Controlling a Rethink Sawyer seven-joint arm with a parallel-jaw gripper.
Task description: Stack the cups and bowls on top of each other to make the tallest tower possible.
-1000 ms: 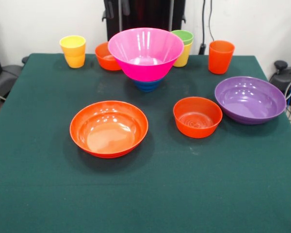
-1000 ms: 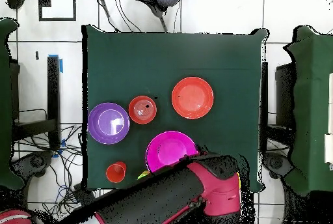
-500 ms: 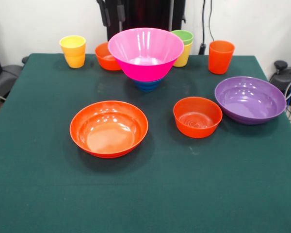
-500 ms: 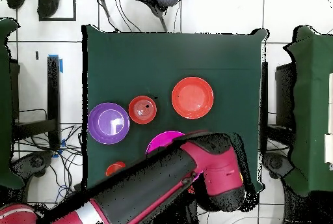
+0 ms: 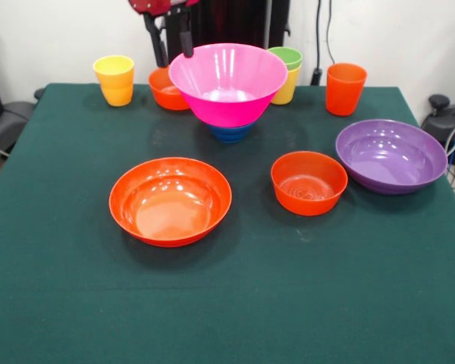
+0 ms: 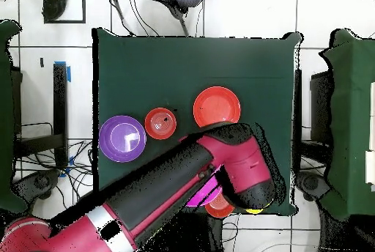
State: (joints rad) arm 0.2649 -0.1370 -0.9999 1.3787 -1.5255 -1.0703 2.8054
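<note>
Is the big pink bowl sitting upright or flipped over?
Upright. The pink bowl shows its open mouth and glossy inside, and it rests on a blue bowl, not the table.

**Surroundings of the desk**

The desk (image 5: 235, 303) is covered in dark green cloth. Behind it stands a white wall (image 5: 53, 34) with black cables (image 5: 318, 38) hanging down. From above, a pale tiled floor (image 6: 242, 15) surrounds the desk, with a loose tangle of cables (image 6: 69, 183) and a blue tape strip (image 6: 68, 72) to one side.
</note>
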